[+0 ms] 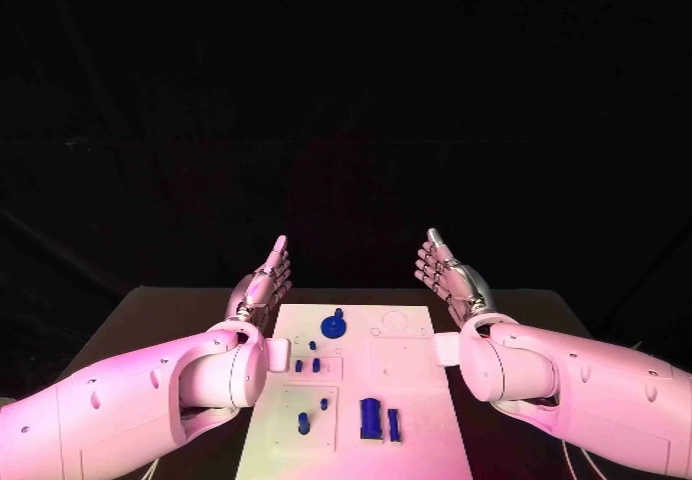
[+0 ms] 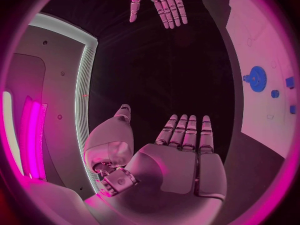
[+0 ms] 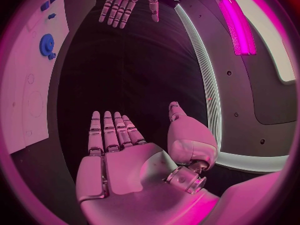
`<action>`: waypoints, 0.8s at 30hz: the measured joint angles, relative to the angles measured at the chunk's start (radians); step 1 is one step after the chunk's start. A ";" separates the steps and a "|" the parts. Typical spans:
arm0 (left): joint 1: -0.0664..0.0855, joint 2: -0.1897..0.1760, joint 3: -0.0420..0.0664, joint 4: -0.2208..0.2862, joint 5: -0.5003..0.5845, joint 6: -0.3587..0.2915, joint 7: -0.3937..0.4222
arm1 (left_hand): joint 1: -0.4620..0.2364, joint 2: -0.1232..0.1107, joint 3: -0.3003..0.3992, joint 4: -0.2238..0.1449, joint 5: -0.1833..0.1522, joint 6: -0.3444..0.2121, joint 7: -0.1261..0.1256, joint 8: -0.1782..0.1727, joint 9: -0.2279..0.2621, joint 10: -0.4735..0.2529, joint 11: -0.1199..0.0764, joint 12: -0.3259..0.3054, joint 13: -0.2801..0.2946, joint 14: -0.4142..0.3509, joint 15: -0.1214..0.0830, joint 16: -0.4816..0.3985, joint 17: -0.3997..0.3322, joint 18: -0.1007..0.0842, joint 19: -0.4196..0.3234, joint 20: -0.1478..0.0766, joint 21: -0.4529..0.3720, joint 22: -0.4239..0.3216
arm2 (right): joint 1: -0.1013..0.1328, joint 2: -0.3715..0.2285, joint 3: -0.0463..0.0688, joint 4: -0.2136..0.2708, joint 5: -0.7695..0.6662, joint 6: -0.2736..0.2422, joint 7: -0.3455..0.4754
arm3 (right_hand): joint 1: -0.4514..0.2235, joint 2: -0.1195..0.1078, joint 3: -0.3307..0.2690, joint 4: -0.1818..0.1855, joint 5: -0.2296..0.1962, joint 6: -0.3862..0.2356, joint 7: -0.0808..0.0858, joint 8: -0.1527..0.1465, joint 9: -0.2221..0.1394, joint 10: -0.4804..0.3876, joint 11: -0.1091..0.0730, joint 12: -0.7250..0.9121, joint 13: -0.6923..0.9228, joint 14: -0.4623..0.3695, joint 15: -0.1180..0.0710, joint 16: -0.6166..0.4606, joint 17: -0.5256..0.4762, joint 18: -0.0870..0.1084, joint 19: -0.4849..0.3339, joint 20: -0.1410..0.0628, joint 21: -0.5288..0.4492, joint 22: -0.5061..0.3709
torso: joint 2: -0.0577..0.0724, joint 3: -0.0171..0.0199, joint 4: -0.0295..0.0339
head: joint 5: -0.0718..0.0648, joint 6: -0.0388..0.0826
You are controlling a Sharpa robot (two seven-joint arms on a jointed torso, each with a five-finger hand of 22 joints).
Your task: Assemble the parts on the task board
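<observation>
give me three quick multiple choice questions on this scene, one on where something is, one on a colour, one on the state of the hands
1. Where does the gear-shaped part lie?
A. on the far half of the task board
B. on the bare table left of the board
C. in the right hand

2. What colour are the small parts on the board?
A. yellow
B. blue
C. green

3. How are the two hands?
A. both closed on parts
B. the left hand holds a part, the right hand is open
C. both open, fingers straight, holding nothing

Answers: 1 A, the head view shows the gear on the board's far part, toward its left side. 2 B, the gear and the pegs nearer the robot all read blue. 3 C, both wrist views show flat palms with nothing in them.
</observation>
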 measured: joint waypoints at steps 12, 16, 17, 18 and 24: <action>0.000 0.000 0.000 0.001 -0.016 -0.034 0.024 | -0.183 0.001 0.000 -0.035 -0.078 -0.120 -0.010 0.000 0.000 -0.121 -0.020 0.000 -0.001 -0.113 -0.012 -0.004 -0.002 -0.039 -0.092 -0.081 0.000 -0.066 | 0.000 -0.001 0.000 0.000 0.020 -0.039 0.020 | -0.165 0.001 -0.030 -0.002 -0.033 -0.126 -0.023 -0.004 -0.001 -0.137 -0.006 0.000 -0.002 -0.135 -0.003 -0.001 -0.052 -0.022 -0.117 -0.033 0.000 -0.077 | 0.000 0.0003 0.0000 | 0.000 0.000; 0.000 0.000 0.000 0.001 -0.018 -0.038 0.026 | -0.226 0.001 0.000 -0.035 -0.085 -0.148 -0.011 0.000 0.000 -0.149 -0.021 0.000 -0.001 -0.141 -0.011 -0.004 -0.002 -0.039 -0.116 -0.086 0.000 -0.102 | 0.000 -0.001 0.000 0.000 0.022 -0.043 0.022 | -0.205 0.001 -0.033 0.001 -0.033 -0.157 -0.025 -0.004 -0.001 -0.170 -0.006 0.000 -0.002 -0.168 -0.003 -0.001 -0.055 -0.021 -0.144 -0.037 0.000 -0.096 | -0.001 0.0003 0.0000 | 0.000 0.000; 0.000 0.000 0.000 0.001 -0.019 -0.039 0.027 | -0.236 0.001 0.000 -0.035 -0.085 -0.154 -0.012 0.000 0.000 -0.156 -0.021 0.000 -0.001 -0.146 -0.013 -0.004 -0.002 -0.039 -0.122 -0.087 0.000 -0.109 | 0.000 -0.001 0.000 0.000 0.023 -0.044 0.022 | -0.214 0.001 -0.033 0.001 -0.033 -0.163 -0.025 -0.004 0.000 -0.176 -0.006 0.000 -0.002 -0.175 -0.003 -0.001 -0.056 -0.021 -0.150 -0.038 0.000 -0.100 | 0.000 0.0003 0.0000 | 0.000 0.000; 0.000 0.000 0.000 0.001 -0.019 -0.039 0.027 | -0.246 0.001 -0.002 -0.037 -0.090 -0.160 -0.011 0.000 0.000 -0.162 -0.021 0.000 -0.001 -0.153 -0.013 -0.004 -0.002 -0.039 -0.124 -0.089 0.000 -0.114 | 0.000 -0.001 0.000 0.000 0.023 -0.045 0.023 | -0.222 0.001 -0.033 0.001 -0.035 -0.170 -0.025 -0.004 0.000 -0.183 -0.006 0.000 -0.002 -0.182 -0.003 -0.001 -0.056 -0.022 -0.157 -0.037 0.000 -0.104 | -0.001 0.0003 0.0000 | 0.000 0.000; 0.000 0.000 0.000 0.001 -0.020 -0.041 0.029 | -0.298 0.002 0.000 -0.040 -0.090 -0.191 -0.013 0.000 0.000 -0.197 -0.022 0.000 -0.001 -0.183 -0.014 -0.004 -0.002 -0.039 -0.149 -0.089 0.000 -0.134 | 0.000 -0.001 0.000 0.001 0.025 -0.048 0.025 | -0.268 0.000 -0.036 -0.002 -0.037 -0.203 -0.025 -0.004 0.000 -0.222 -0.009 0.000 -0.002 -0.221 -0.004 -0.001 -0.058 -0.021 -0.187 -0.041 0.000 -0.161 | -0.001 0.0003 0.0000 | 0.000 0.000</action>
